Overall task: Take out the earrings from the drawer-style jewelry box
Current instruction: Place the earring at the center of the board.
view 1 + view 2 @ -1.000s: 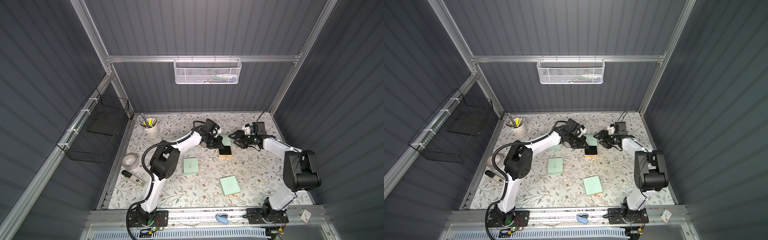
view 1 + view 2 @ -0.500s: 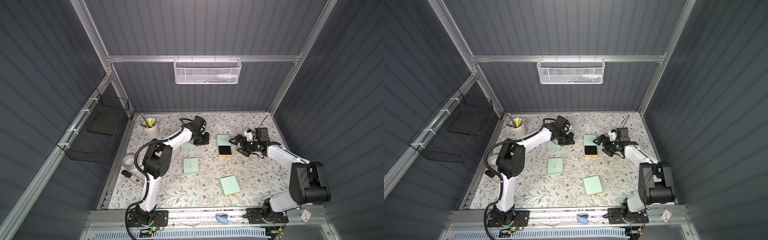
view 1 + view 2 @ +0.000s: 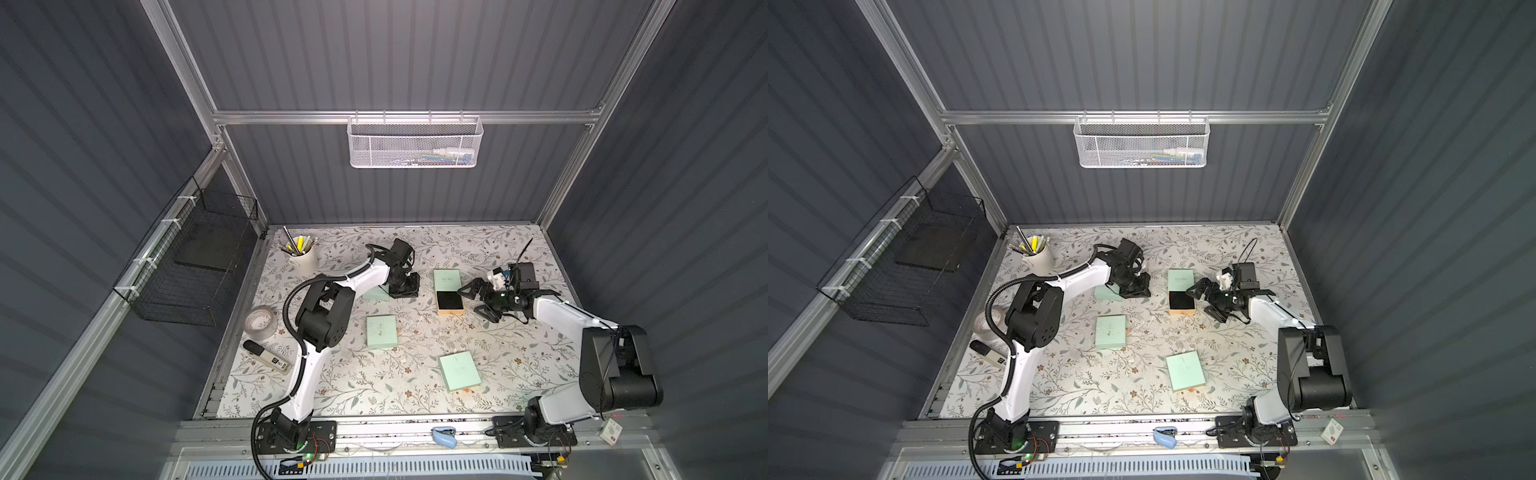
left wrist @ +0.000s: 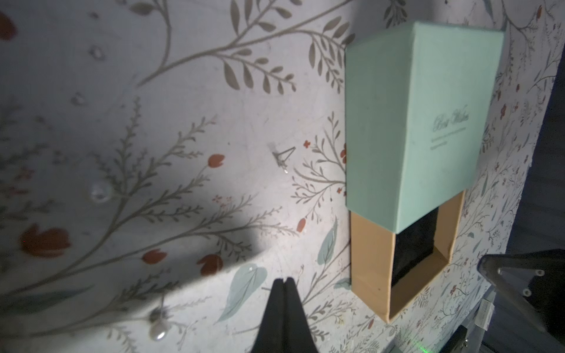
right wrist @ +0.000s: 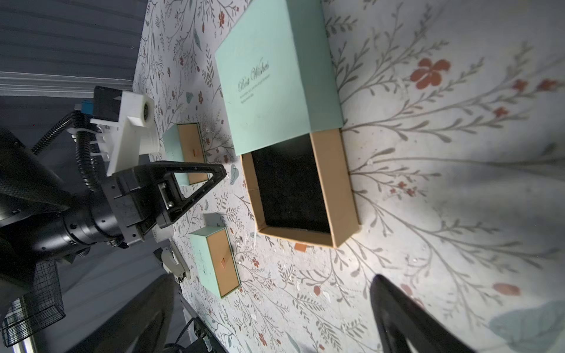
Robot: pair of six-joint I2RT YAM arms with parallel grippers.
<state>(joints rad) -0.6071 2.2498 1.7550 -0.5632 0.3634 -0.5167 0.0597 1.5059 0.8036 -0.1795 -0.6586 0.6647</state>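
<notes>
The drawer-style jewelry box (image 3: 446, 280) is a mint sleeve with its tan drawer (image 3: 450, 302) slid out toward the front. The drawer's black lining (image 5: 290, 189) looks bare. Whitish pearl earrings (image 4: 99, 191) (image 4: 158, 330) and a thin wire one (image 4: 282, 157) lie on the floral mat left of the box. My left gripper (image 4: 284, 279) is shut on nothing, low over the mat left of the box (image 3: 1180, 279). My right gripper (image 3: 473, 300) stands wide open just right of the drawer (image 3: 1181, 303), empty.
Three closed mint boxes lie on the mat: one (image 3: 376, 293) partly under my left wrist, one (image 3: 381, 331) mid-table, one (image 3: 460, 371) near the front. A pen mug (image 3: 302, 257), tape roll (image 3: 261, 323) and small device (image 3: 268, 360) sit along the left edge.
My left gripper has swung left, away from the open box, and stays shut. My right gripper's jaws have spread wide beside the drawer.
</notes>
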